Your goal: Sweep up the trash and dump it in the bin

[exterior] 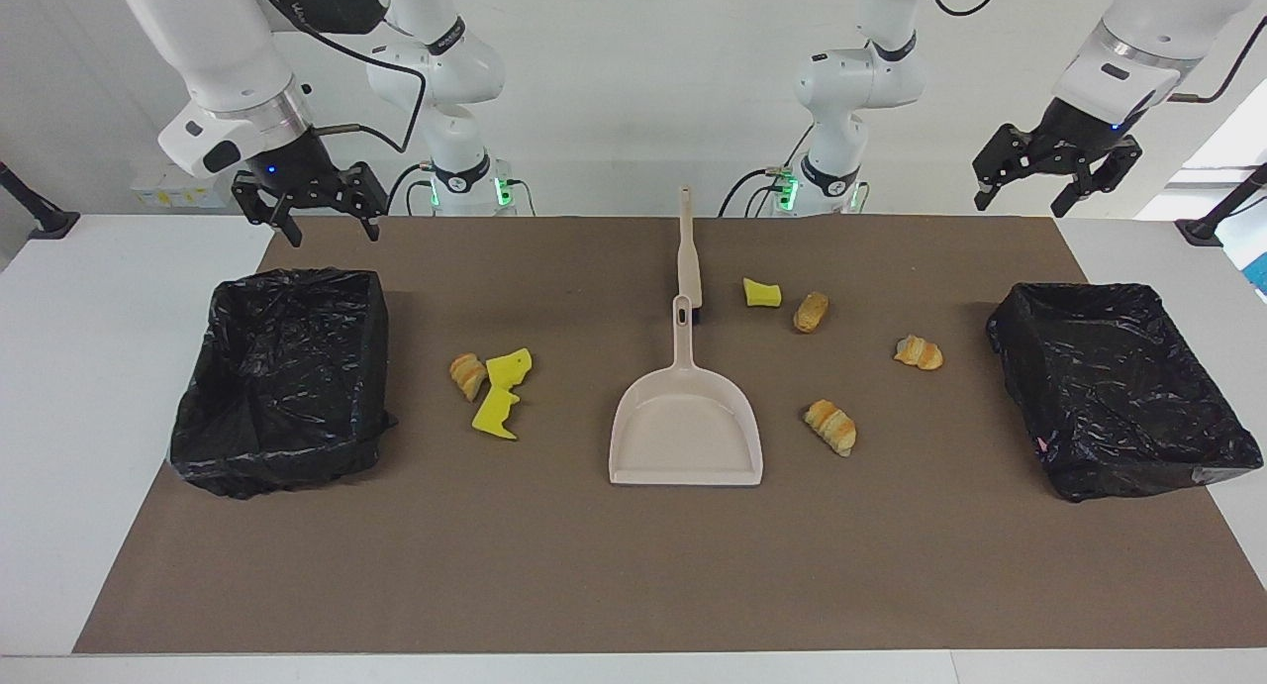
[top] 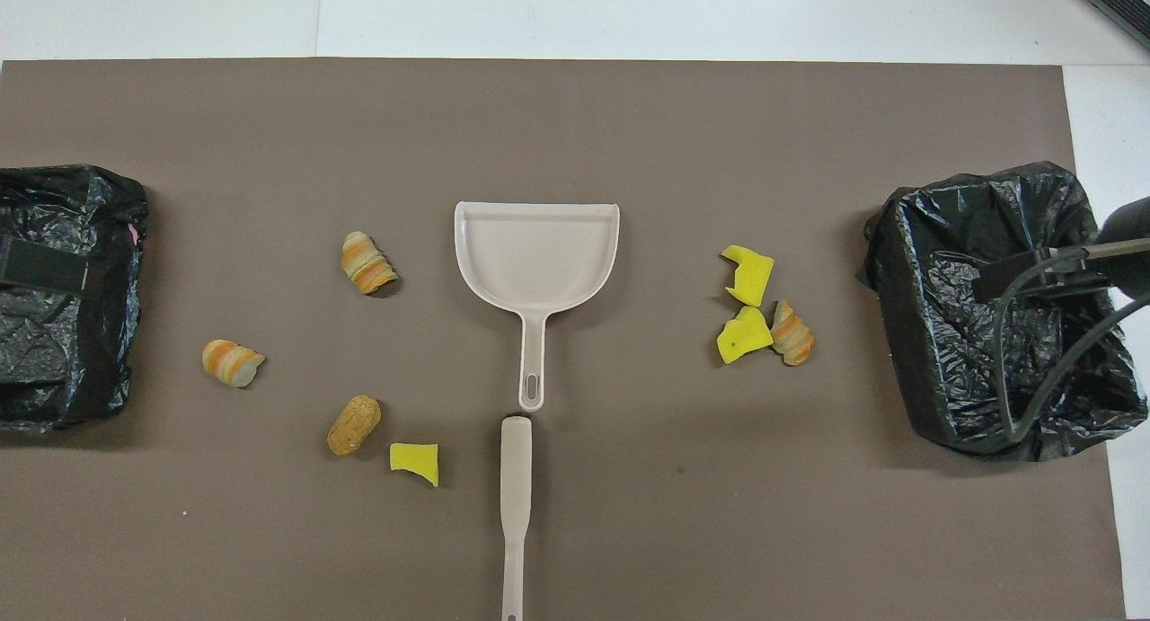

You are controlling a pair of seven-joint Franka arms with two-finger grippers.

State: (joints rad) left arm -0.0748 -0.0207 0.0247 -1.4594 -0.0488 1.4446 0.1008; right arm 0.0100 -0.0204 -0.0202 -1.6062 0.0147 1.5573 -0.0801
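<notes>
The trash lies scattered on the brown mat: rolls (exterior: 811,311) (exterior: 919,352) (exterior: 831,427) and a yellow sponge piece (exterior: 762,292) toward the left arm's end. Another roll (exterior: 468,375) and jagged yellow sponge pieces (exterior: 501,397) lie toward the right arm's end. A bin (exterior: 277,456) lined with a black bag stands at the right arm's end, and a second bin (exterior: 1128,476) at the left arm's end. My right gripper (exterior: 333,231) hangs open over its bin. My left gripper (exterior: 1020,205) hangs open, high above the other bin's end.
A beige dustpan (exterior: 686,432) lies mid-mat, its handle pointing at the robots. A beige hand brush (exterior: 688,253) lies in line with that handle, nearer to the robots. In the overhead view the pan (top: 536,252) and brush (top: 515,495) sit between the two groups of scraps.
</notes>
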